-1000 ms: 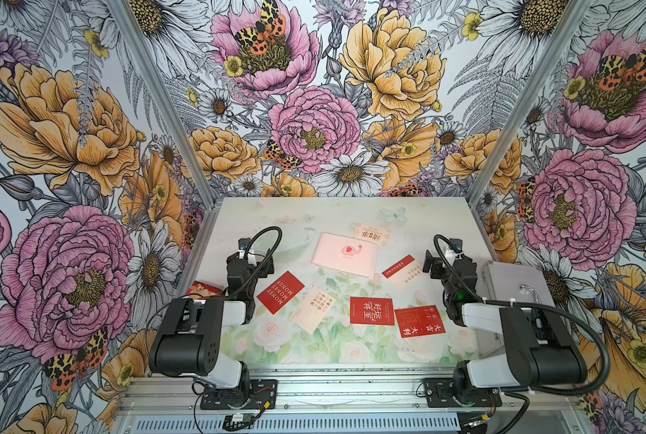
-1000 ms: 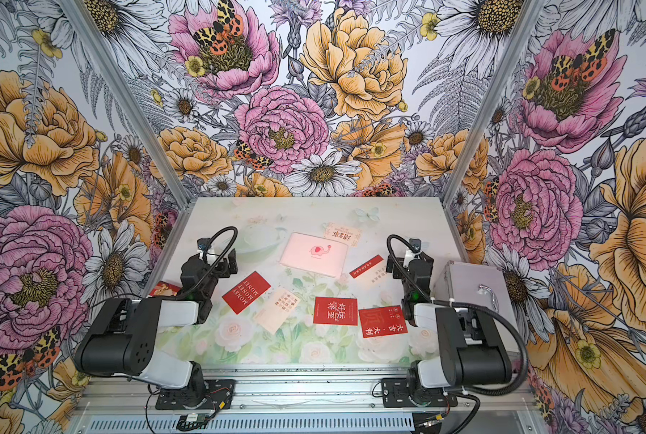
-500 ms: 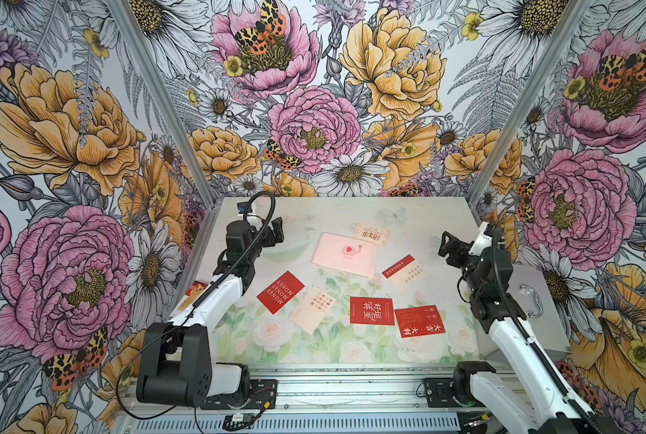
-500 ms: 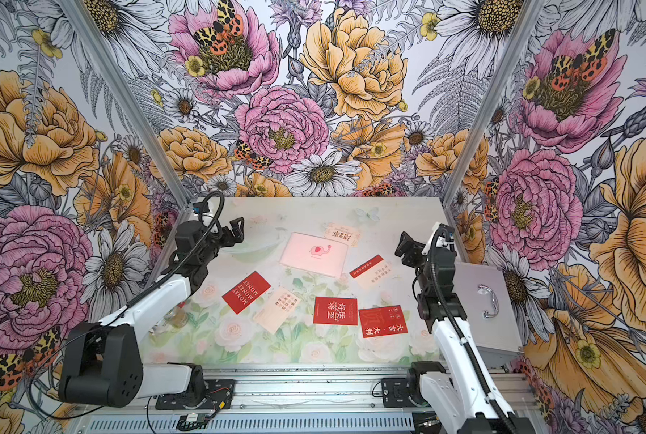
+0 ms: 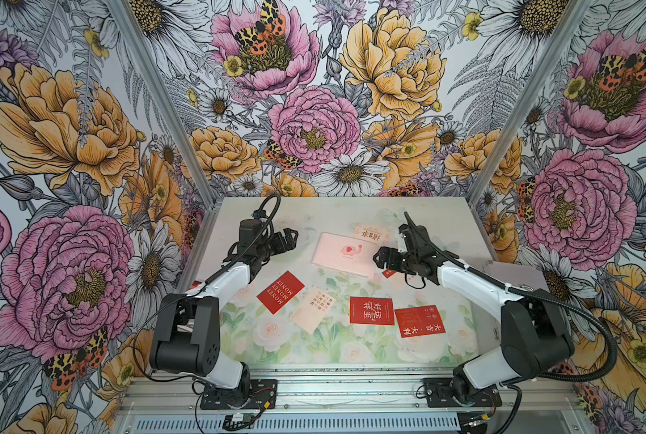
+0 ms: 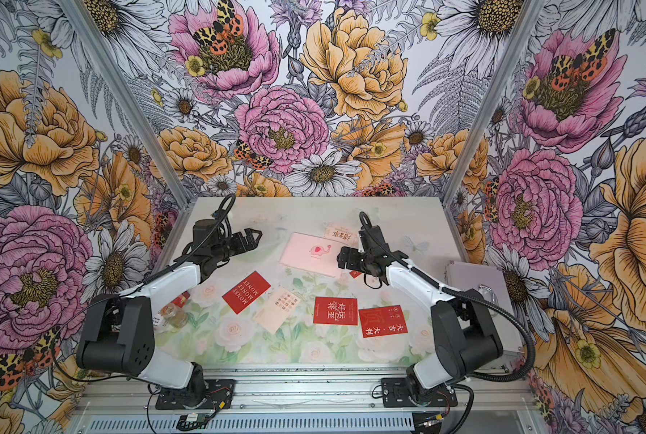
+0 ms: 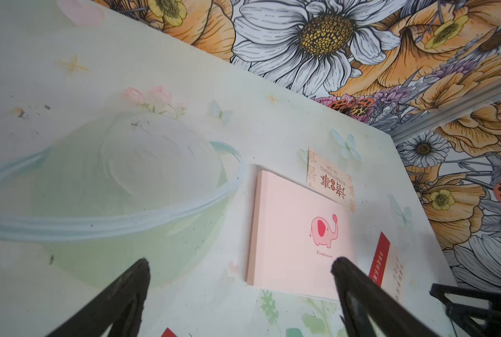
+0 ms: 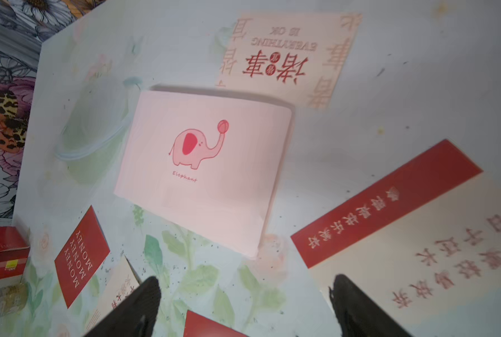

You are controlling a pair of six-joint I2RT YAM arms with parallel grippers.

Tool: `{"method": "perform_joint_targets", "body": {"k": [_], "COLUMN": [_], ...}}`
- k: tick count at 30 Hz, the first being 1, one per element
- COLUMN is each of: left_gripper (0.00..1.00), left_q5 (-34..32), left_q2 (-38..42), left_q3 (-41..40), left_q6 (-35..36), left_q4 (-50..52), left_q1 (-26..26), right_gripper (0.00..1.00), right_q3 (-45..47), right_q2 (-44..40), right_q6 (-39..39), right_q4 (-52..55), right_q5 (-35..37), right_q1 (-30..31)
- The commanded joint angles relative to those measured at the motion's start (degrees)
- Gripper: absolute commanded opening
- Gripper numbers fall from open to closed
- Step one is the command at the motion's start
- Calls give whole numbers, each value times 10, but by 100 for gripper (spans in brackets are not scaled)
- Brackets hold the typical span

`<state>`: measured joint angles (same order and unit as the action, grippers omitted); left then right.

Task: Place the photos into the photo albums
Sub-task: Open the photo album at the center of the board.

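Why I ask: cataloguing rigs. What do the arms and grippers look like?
The left arm and right arm have white links and bulky black joints, with black cables looping along. The left gripper and right gripper are black with tapering fingers.

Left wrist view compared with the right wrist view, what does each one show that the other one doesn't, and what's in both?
Only the left wrist view shows the right gripper, open, reaching in near the album. Only the right wrist view shows the red box and the MONEY lettering on a red card. Both show the pink elephant album lying closed on the table, the cream EVERYTHING IS OK card near it, and the red-and-cream card on its other side.
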<state>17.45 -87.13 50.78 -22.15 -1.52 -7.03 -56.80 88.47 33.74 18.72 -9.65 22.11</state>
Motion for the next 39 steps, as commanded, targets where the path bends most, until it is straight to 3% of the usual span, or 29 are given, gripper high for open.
{"method": "perform_joint_targets", "body": {"k": [1, 14, 24, 31, 39], "left_gripper": [99, 95, 91, 82, 81], "left_q5": [32, 105, 146, 163, 140], "left_q2": [-12, -160, -260, -268, -222], "left_q3": [9, 125, 181, 177, 106], "left_q6": [-7, -22, -50, -44, -28], "left_q4": [13, 57, 58, 58, 57], "left_q1": [-14, -66, -81, -108, -132], "right_gripper": [93, 92, 91, 91, 91], "right_q3": [-46, -131, -164, -161, -146], "right_q2": [44, 177, 225, 234, 224], "right_q6": [21, 37, 34, 33, 36], "right_q4": [8, 7, 6, 3, -8], "right_q5": [22, 9, -1, -14, -24], "right_q1": [15, 17, 16, 10, 9]}}
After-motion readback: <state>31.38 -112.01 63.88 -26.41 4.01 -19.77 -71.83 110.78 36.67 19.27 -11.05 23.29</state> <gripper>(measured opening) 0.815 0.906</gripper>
